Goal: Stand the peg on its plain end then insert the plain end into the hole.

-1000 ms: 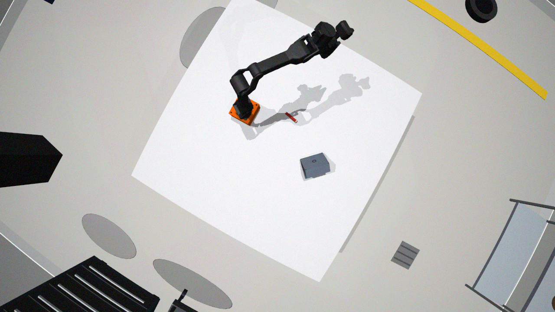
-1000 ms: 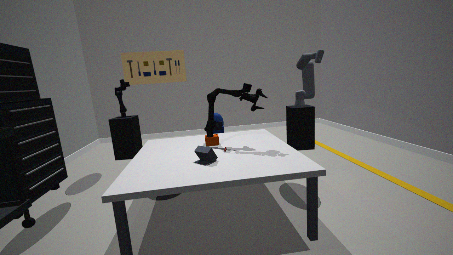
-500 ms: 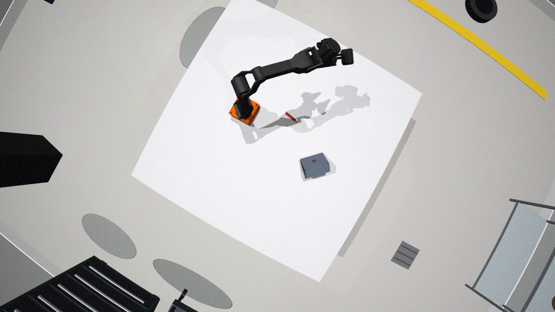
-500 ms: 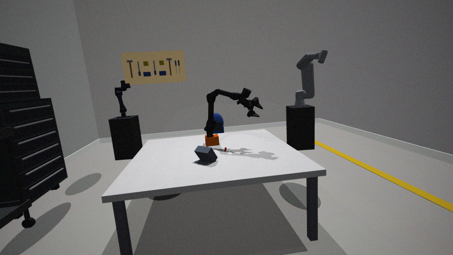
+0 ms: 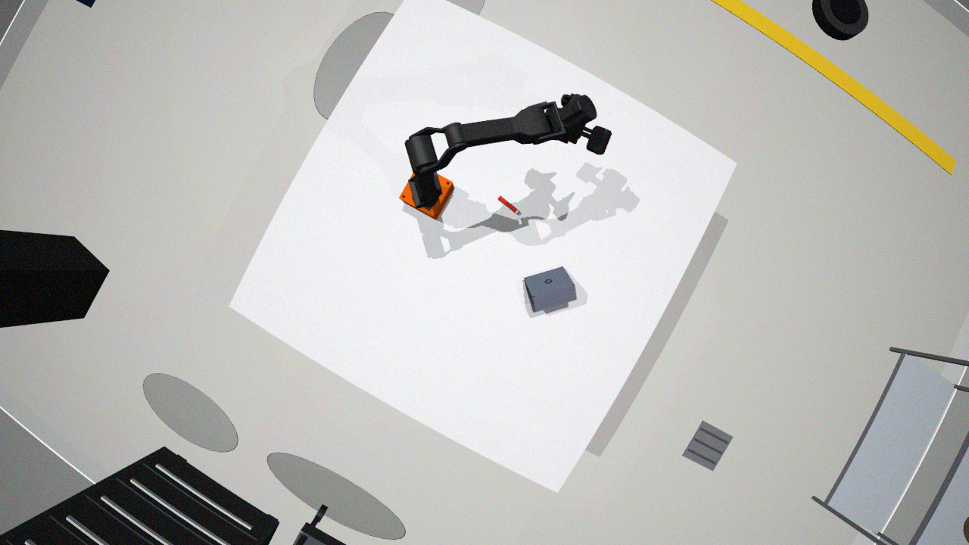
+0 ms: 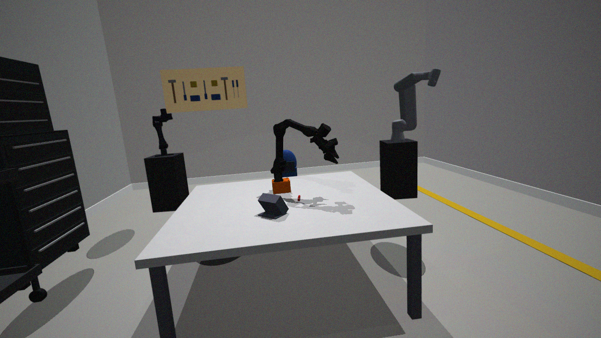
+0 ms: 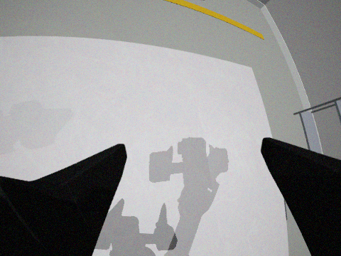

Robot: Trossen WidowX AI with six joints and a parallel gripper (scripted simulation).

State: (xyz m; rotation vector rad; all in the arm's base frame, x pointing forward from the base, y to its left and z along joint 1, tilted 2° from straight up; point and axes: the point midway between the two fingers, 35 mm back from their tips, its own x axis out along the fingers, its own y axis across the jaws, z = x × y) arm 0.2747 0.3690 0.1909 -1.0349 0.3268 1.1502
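The red peg (image 5: 508, 204) (image 6: 298, 197) lies flat on the white table (image 5: 379, 318) (image 6: 201, 235), between the arm's base and the panel. Its white-banded end (image 5: 518, 213) points toward the lower right in the top view. The grey-blue sloped panel (image 5: 554, 295) (image 6: 273, 204) stands on the table with one round hole (image 5: 548, 281) in its face; the hole does not show in the exterior view. My gripper (image 6: 337, 160) (image 7: 193, 148) is open and empty, high above the table and well away from the peg. The wrist view shows neither peg nor panel.
The orange arm base (image 5: 443, 193) (image 6: 281, 186) stands on the table behind the peg. Arm shadows (image 5: 606, 186) (image 7: 193, 178) fall across the table, some close to the peg. The table's far corner (image 7: 249, 71) shows in the wrist view.
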